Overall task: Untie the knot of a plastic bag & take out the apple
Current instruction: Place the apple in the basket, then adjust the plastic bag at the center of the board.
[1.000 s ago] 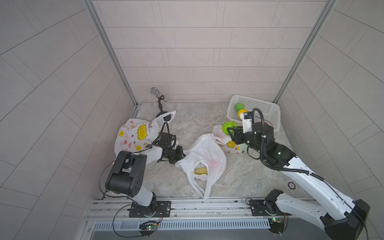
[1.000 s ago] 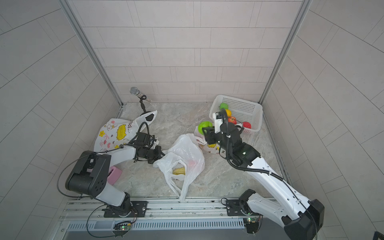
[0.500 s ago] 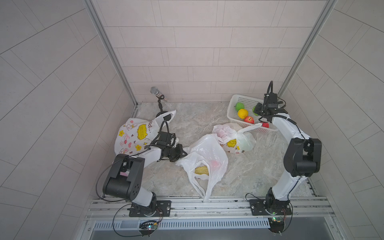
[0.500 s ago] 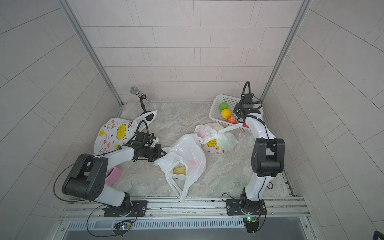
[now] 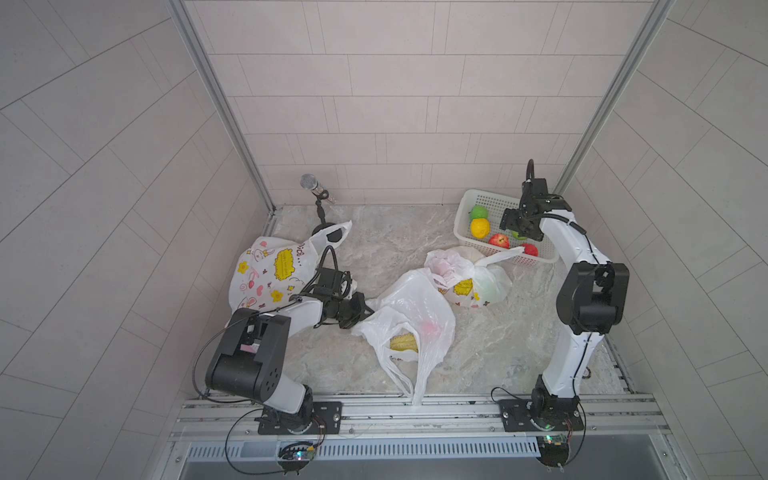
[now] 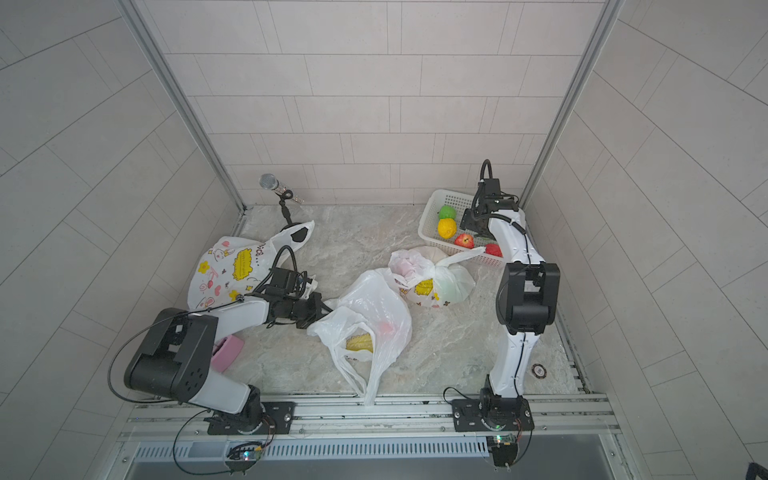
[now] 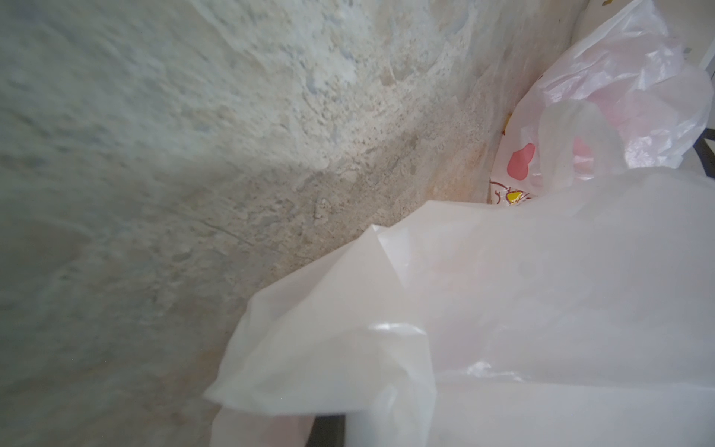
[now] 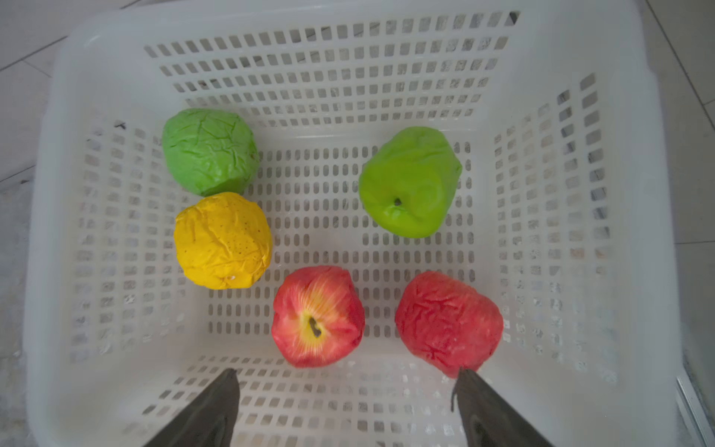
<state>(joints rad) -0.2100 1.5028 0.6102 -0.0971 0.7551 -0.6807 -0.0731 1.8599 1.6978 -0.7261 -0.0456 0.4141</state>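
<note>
Thin, milky film makes up the translucent white plastic bag (image 5: 409,328) at mid-table in both top views. Its handle loops are slack and its mouth loose, and a yellow lump and a pinkish blur show through. The left gripper (image 5: 362,309) lies low beside it, jaws pressed together on a fold of its rim. A knotted printed bag (image 5: 471,282) sits between it and the white slotted plastic basket (image 5: 463,232). The right gripper (image 5: 518,232) hangs over the basket and hides part of its contents.

The left wrist view gives marbled tabletop (image 7: 193,154), bag film bunched close to the lens and the printed bag farther off. The jaws are almost out of frame, so the pinch is read from above.

The right wrist view shows what the top views hide. The claw stands spread wide with nothing between its fingers. The glossy lime-green apple (image 8: 410,185), which I judge to be the task's fruit, rests on the basket floor. It lies apart from a red-and-yellow apple (image 8: 317,315), a crumpled green ball (image 8: 209,151), a crumpled yellow ball (image 8: 222,240) and a crumpled red ball (image 8: 449,321).

Its dented skin suggests a light, hollow replica, slick and somewhat yielding, best held gently across its widest girth. The film looks limp and slippery, so a bunched fold or handle loop is the surest hold.
</note>
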